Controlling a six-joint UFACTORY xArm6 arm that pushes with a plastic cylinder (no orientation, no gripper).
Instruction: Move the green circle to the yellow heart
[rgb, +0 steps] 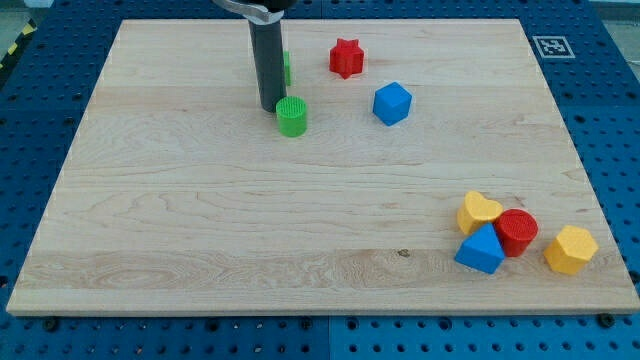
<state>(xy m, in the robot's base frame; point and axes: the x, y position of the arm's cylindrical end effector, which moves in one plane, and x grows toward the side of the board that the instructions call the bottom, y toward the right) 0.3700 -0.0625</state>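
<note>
The green circle (292, 116) is a small round block in the upper middle of the wooden board (200, 220). My tip (271, 108) stands just left of it, close to or touching its upper left side. The yellow heart (479, 212) lies far off at the lower right, in a cluster with other blocks. A second green block (287, 67) shows partly behind my rod; its shape is hidden.
A red star (346, 58) and a blue cube-like block (392, 103) sit right of my rod. Next to the heart lie a red cylinder (516, 231), a blue triangle-like block (481, 250) and a yellow hexagon (570, 249).
</note>
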